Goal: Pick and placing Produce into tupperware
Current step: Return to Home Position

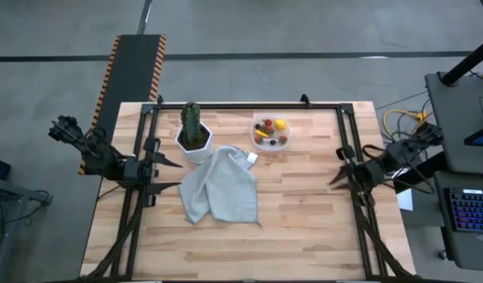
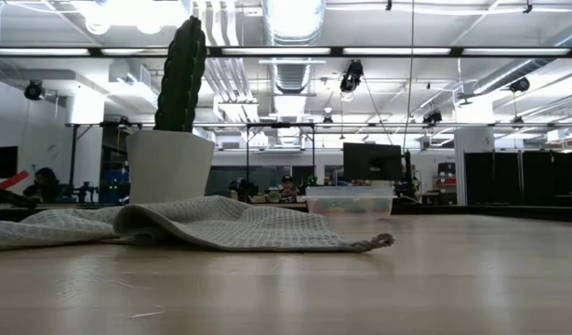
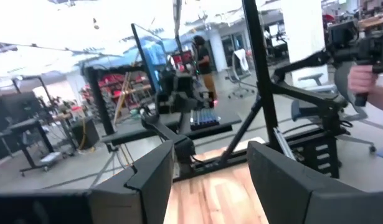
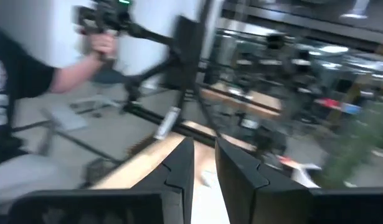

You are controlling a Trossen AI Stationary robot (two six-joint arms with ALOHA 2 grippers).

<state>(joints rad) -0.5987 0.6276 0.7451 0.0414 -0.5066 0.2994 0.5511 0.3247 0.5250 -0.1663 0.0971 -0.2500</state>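
All produce [image 1: 270,134] in sight: inside the tupperware [image 1: 254,130], 1 o'clock from table centre.
Loose fruit: none I can spot; under the cloth [image 1: 219,187], can't tell.
Left gripper [image 1: 178,174]: 9 o'clock edge, fingers wide apart, empty.
Right gripper [image 1: 334,170]: 3 o'clock edge, fingers slightly parted, empty.
Remaining: probably just parking the arms.

Cactus [image 1: 192,118] in white pot [image 1: 195,146] stands upright at far side of wooden table [image 1: 304,228], left of centre on my overhead feed. Grey cloth [image 1: 220,187] lies rumpled just in front of pot, edge against it (I see one fold raised from table level). Keyboard [image 1: 470,211] with lit keys on desk right of table. Hazard-striped ramp [image 1: 137,67] beyond far left corner.
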